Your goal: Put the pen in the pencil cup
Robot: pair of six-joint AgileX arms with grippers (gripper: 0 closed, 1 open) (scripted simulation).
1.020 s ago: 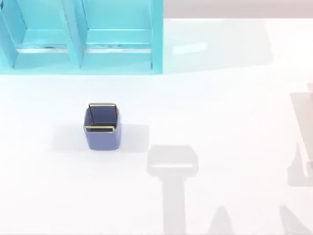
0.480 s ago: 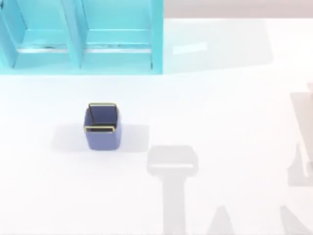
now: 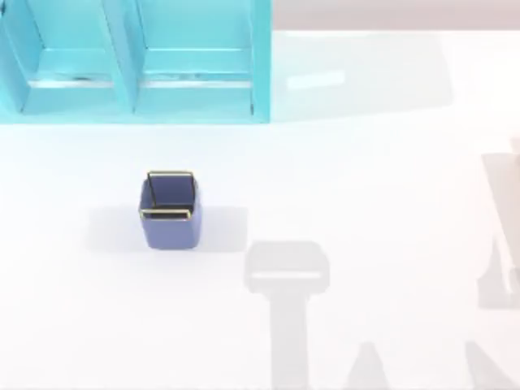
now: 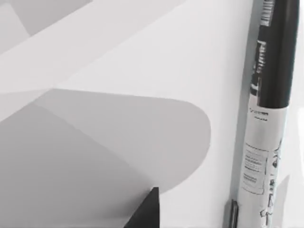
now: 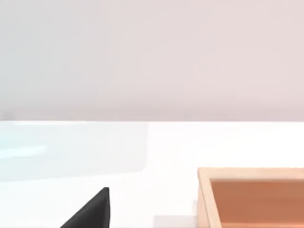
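Lying flat on the white table, the pen (image 4: 271, 109) runs close past the left gripper's wrist camera: black barrel, pale grey printed end, metal clip at the tip. Judged light, rigid and slick; it would likely roll, so pinch across the barrel near mid-length. One dark fingertip (image 4: 145, 211) of the left gripper pokes in beside the pen, not touching; whether the claw is spread I cannot tell. Pencil cup (image 3: 169, 209) stands upright in front of the turquoise shelf unit (image 3: 134, 61): blue-violet, square, rounded corners, thin gold rim. Right wrist view: one dark fingertip (image 5: 92, 211), state unclear, near an orange wooden tray (image 5: 251, 197).
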